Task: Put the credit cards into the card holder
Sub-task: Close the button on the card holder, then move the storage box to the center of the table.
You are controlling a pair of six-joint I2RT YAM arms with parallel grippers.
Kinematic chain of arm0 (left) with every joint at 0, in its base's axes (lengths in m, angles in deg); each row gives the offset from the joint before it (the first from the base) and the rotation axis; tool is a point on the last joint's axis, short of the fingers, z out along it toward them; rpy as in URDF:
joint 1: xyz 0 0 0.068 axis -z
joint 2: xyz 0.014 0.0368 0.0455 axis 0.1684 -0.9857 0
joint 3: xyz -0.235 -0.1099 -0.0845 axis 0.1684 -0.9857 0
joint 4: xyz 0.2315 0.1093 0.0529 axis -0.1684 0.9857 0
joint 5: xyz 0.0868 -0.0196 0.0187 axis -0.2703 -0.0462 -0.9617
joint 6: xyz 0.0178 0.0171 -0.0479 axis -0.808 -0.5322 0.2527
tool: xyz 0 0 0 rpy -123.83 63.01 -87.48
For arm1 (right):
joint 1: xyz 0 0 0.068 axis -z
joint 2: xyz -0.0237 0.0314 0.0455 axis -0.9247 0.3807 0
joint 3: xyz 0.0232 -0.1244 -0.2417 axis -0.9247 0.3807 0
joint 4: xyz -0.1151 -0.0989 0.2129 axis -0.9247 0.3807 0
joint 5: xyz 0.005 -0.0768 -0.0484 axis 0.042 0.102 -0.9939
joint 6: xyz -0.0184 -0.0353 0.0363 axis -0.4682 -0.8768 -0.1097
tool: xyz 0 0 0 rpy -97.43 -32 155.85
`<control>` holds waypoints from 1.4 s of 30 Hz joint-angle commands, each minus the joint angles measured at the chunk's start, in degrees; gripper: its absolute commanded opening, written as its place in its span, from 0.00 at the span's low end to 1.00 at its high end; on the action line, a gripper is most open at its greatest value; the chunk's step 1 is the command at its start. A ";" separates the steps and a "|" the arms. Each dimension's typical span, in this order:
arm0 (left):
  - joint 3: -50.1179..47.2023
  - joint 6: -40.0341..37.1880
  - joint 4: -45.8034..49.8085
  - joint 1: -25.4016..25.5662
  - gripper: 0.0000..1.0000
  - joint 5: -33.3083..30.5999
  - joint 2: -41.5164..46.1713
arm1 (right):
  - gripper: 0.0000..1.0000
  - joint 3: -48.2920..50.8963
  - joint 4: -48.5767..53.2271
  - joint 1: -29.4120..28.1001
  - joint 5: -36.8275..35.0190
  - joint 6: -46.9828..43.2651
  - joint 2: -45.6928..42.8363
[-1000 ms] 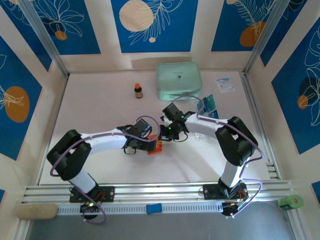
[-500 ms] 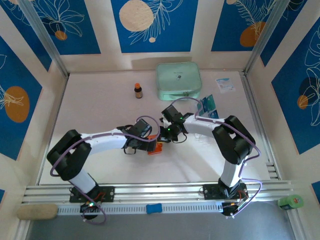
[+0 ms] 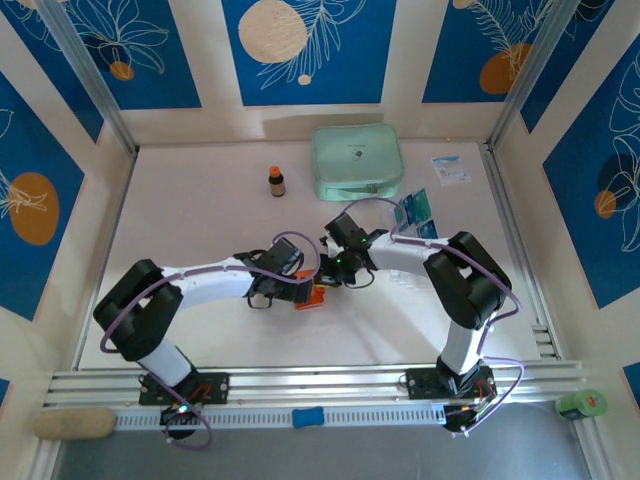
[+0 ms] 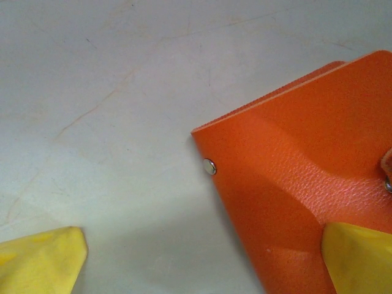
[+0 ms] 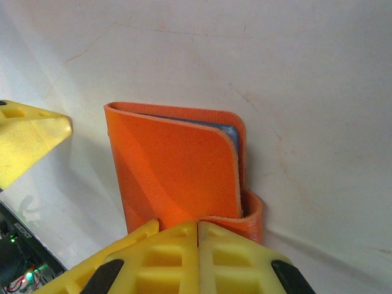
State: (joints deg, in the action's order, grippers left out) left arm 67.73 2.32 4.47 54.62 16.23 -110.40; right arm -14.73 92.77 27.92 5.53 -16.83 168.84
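Observation:
The orange-red card holder [image 3: 314, 297] lies mid-table between both grippers. In the left wrist view the card holder [image 4: 306, 159] shows its small snap button [image 4: 210, 166]. My left gripper [image 4: 205, 263] is open, one yellow fingertip [image 4: 358, 257] over the holder's leather and the other [image 4: 40, 260] on bare table. My right gripper [image 5: 197, 229] is shut, its tips together against the near edge of the card holder [image 5: 171, 171], where a strap curls. A blue card edge [image 5: 226, 130] shows inside the fold. Teal credit cards [image 3: 417, 212] lie by the right arm.
A mint-green zip case [image 3: 357, 160] sits at the back, with a small brown bottle [image 3: 277, 181] to its left and a white paper slip [image 3: 450, 168] to its right. The left gripper's yellow finger [image 5: 27, 144] shows beside the holder in the right wrist view.
The right arm's elbow has swung slightly left. The grippers and the card holder have hardly moved.

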 commanded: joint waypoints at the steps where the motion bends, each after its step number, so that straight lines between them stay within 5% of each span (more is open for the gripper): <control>1: -0.53 -0.82 3.53 0.34 1.00 -3.11 -2.28 | 0.00 3.77 2.66 -0.72 -1.11 1.01 3.08; 20: 0.55 -0.89 4.31 0.28 1.00 -3.12 -1.50 | 0.01 6.71 1.99 -0.81 -0.83 4.29 -0.91; 33: 4.56 -2.55 7.90 0.09 1.00 -4.88 8.08 | 0.50 1.78 7.05 3.03 2.07 5.22 -14.48; 42: 6.66 -3.53 8.15 -0.20 1.00 -4.97 14.81 | 0.54 0.97 15.12 15.22 -2.13 0.96 -26.52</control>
State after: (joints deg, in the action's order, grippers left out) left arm 72.43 0.15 10.77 54.71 12.23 -97.14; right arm -12.22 102.32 39.20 5.14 -13.46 145.30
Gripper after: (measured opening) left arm 0.998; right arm 0.534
